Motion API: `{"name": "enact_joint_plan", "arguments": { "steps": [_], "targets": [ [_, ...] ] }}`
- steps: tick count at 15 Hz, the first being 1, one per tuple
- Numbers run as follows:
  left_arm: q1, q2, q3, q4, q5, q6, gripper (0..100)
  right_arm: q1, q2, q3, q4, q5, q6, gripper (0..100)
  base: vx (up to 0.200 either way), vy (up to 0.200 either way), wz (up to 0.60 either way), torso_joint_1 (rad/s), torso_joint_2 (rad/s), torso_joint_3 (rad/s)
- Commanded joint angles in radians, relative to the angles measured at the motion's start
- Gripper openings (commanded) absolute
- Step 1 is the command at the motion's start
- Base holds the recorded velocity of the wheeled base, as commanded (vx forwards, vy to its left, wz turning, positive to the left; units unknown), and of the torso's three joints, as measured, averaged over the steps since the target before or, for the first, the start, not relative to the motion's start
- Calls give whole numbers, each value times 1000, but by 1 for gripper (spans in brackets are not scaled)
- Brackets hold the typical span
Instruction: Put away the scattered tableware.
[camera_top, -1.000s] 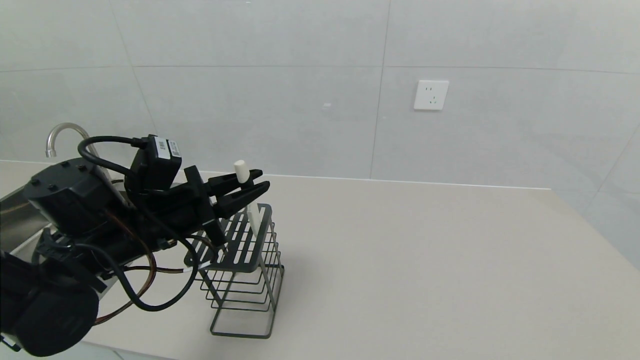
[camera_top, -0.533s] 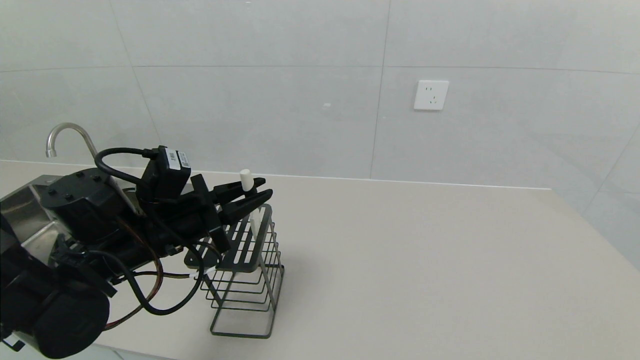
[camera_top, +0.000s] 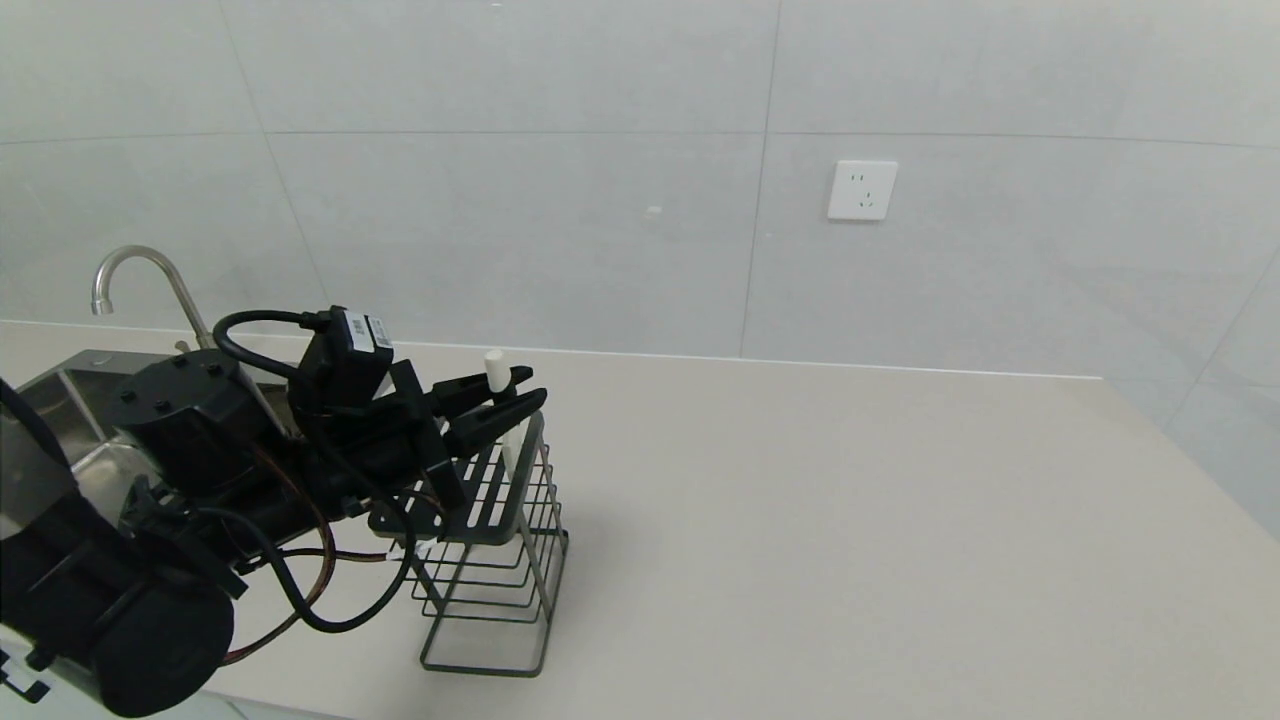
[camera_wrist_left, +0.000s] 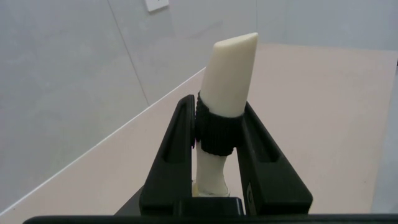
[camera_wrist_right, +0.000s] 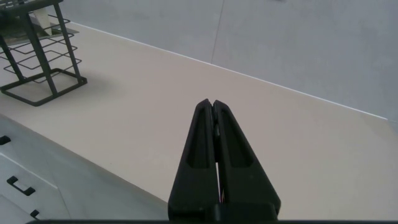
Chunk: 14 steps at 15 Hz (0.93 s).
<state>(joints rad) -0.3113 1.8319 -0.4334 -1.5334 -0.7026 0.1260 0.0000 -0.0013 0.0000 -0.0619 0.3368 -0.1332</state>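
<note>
A white utensil (camera_top: 493, 364) stands upright with its lower part (camera_top: 511, 448) inside the black wire rack (camera_top: 490, 580) on the beige counter (camera_top: 850, 520). My left gripper (camera_top: 525, 390) is shut on the utensil's handle just above the rack's slotted top. In the left wrist view the cream handle (camera_wrist_left: 231, 62) sticks up between the two black fingers (camera_wrist_left: 177, 134), with a dark band where the left gripper (camera_wrist_left: 219, 112) clamps it. My right gripper (camera_wrist_right: 212, 104) is shut on nothing, hovering over bare counter, with the rack (camera_wrist_right: 38, 56) far off to its side.
A steel sink (camera_top: 70, 400) with a curved faucet (camera_top: 130, 268) lies left of the rack, behind my left arm. A wall socket (camera_top: 862, 190) sits on the tiled wall. The counter to the right of the rack is open surface up to its right edge.
My left gripper has moved down and slightly right with the utensil, sinking it deeper into the rack. The rack has stayed put.
</note>
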Motion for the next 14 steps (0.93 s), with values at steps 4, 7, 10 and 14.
{"name": "enact_joint_plan", "arguments": {
  "steps": [4,7,10,14],
  "targets": [
    [12,-3,16,-2,0,0,0,0,1,0,1,1,0,0,0,0,0,0,0,0],
    [26,-2,33,-1,-3,3,0,0,1,0,1,1,0,0,0,0,0,0,0,0],
    [27,6,35,1,-3,3,0,0,1,0,1,1,1,0,0,0,0,0,0,0],
    [27,20,33,1,-3,4,0,0,1,0,1,1,0,0,0,0,0,0,0,0]
  ]
}}
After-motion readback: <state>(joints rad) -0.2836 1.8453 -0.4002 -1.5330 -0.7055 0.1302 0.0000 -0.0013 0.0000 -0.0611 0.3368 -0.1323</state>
